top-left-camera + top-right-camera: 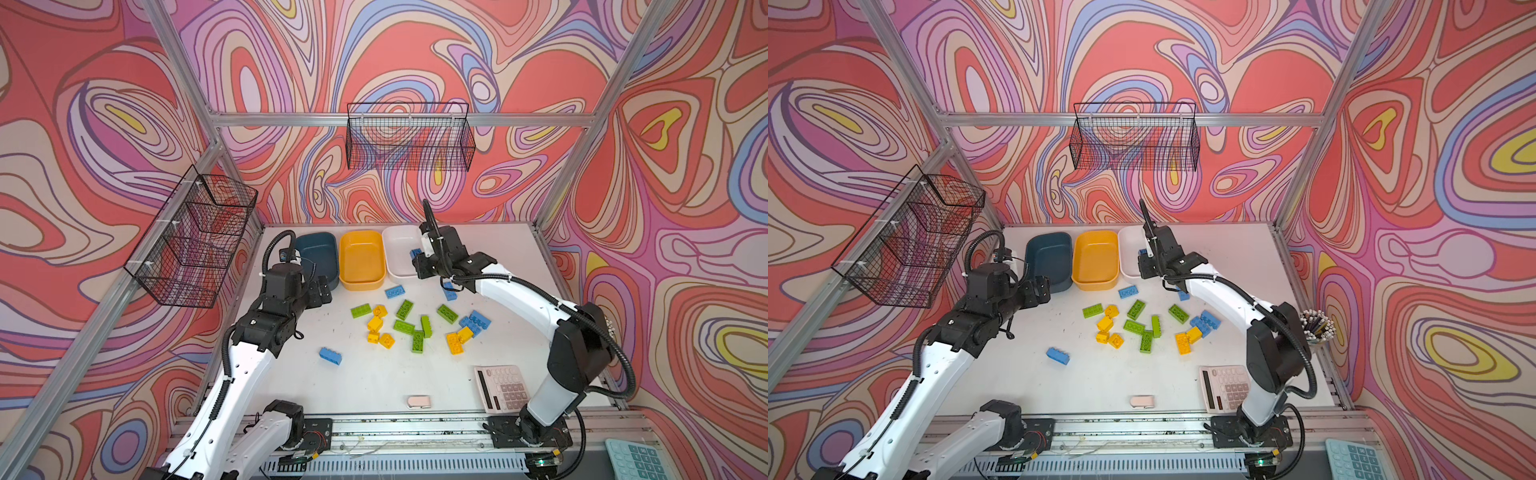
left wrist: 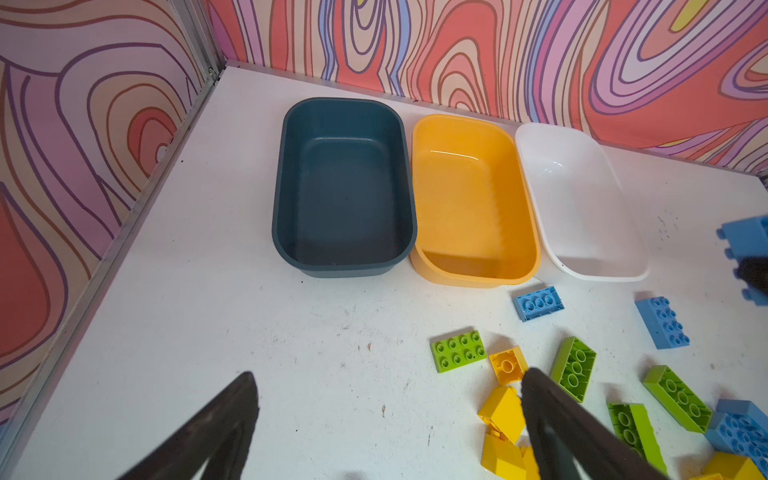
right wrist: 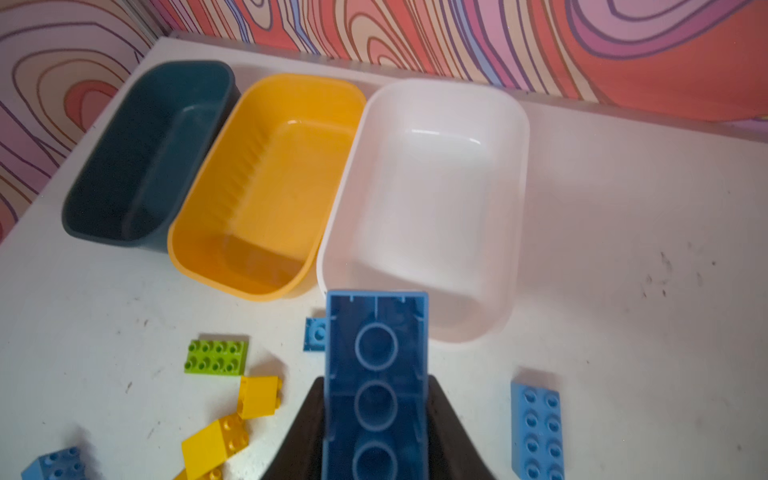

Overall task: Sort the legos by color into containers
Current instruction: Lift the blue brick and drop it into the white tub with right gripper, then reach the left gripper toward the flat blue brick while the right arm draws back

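Clamps a blue 2x4 brick (image 3: 376, 332) in the right gripper (image 3: 376, 386) at the white tub's (image 3: 440, 187) near rim by the table's (image 1: 374, 386) far edge, and holds the left gripper (image 2: 386, 374) wide open beside the teal tub (image 2: 345, 187).

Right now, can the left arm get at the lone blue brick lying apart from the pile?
Probably yes. The left gripper is open and empty, and the lone blue brick lies on bare table close beside that arm, with nothing around it.
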Controlling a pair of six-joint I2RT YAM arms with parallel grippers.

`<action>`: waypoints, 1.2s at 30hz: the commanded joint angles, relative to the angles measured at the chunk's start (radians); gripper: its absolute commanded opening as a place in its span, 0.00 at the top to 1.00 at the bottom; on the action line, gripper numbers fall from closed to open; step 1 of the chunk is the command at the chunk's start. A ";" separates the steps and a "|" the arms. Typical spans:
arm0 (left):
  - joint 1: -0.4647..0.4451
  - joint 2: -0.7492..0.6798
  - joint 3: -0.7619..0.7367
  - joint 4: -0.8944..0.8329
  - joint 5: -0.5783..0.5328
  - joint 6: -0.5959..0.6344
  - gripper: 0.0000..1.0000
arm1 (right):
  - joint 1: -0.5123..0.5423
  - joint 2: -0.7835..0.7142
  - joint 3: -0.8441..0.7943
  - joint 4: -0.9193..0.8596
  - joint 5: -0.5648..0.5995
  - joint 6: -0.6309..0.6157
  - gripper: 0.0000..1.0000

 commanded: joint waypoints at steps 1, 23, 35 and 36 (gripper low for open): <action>-0.002 -0.004 -0.011 -0.018 0.006 -0.002 0.02 | -0.017 0.119 0.098 -0.043 -0.035 -0.004 0.86; -0.002 0.022 -0.004 -0.027 0.032 -0.005 0.00 | -0.087 0.492 0.496 -0.074 -0.062 0.009 0.63; -0.170 0.165 0.127 -0.074 0.028 -0.005 0.02 | -0.150 0.156 0.083 0.136 -0.092 0.063 0.40; -0.192 0.188 0.149 -0.080 0.017 -0.005 0.04 | -0.164 0.103 0.009 0.170 -0.104 0.077 0.40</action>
